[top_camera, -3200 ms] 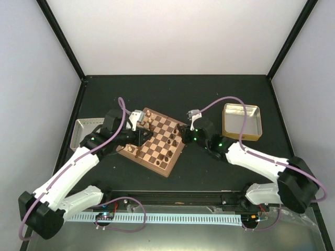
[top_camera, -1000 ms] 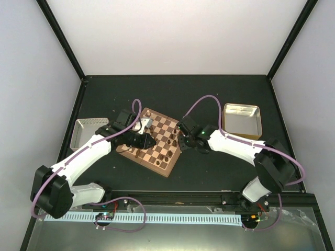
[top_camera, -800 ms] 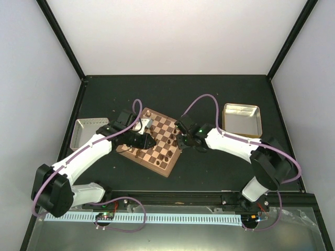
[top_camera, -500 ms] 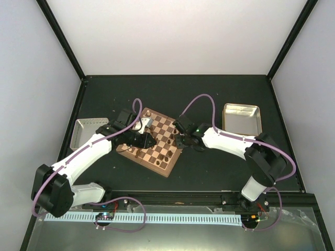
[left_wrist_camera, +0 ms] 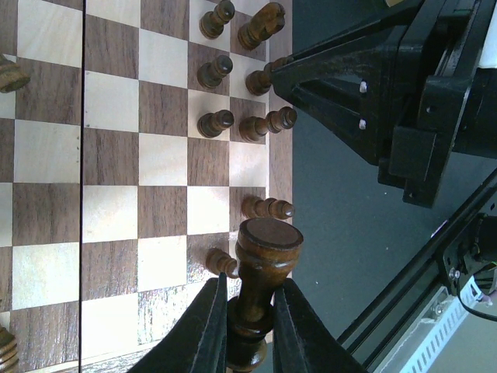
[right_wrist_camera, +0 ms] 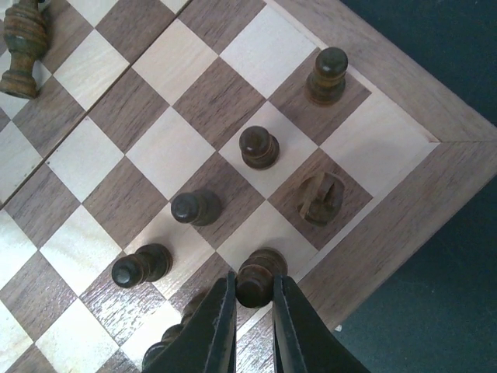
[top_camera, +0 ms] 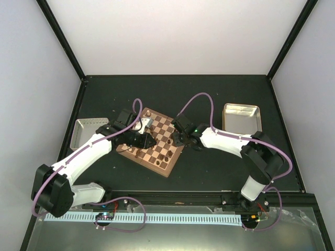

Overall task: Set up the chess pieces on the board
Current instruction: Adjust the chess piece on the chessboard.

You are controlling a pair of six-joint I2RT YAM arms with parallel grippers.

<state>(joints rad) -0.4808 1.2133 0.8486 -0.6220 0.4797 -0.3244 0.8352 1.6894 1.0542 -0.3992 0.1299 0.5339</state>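
Note:
The board [top_camera: 168, 171] lies turned at an angle between the two arms. My left gripper [left_wrist_camera: 248, 311] hangs over its middle, shut on the stem of a dark chess piece [left_wrist_camera: 262, 260] whose round base faces the camera. Several dark pieces [left_wrist_camera: 215, 122] stand along the edge rows below it. My right gripper [right_wrist_camera: 254, 299] is shut on the head of a dark piece [right_wrist_camera: 261, 273] standing on a pale square in the board's edge row. Beside it stand a dark knight [right_wrist_camera: 321, 196] and dark pawns [right_wrist_camera: 258, 146]. In the top view the two grippers [top_camera: 148, 140] [top_camera: 180, 140] sit close together.
A silver metal tray [top_camera: 84, 130] lies left of the board and a gold metal tray [top_camera: 241, 121] to the right. The right arm's black gripper body [left_wrist_camera: 373, 101] fills the upper right of the left wrist view. The table's front rail [top_camera: 172, 198] runs below.
My right gripper has slid a little left onto the board's right edge and closed on the dark piece. My left gripper holds its piece in the same spot.

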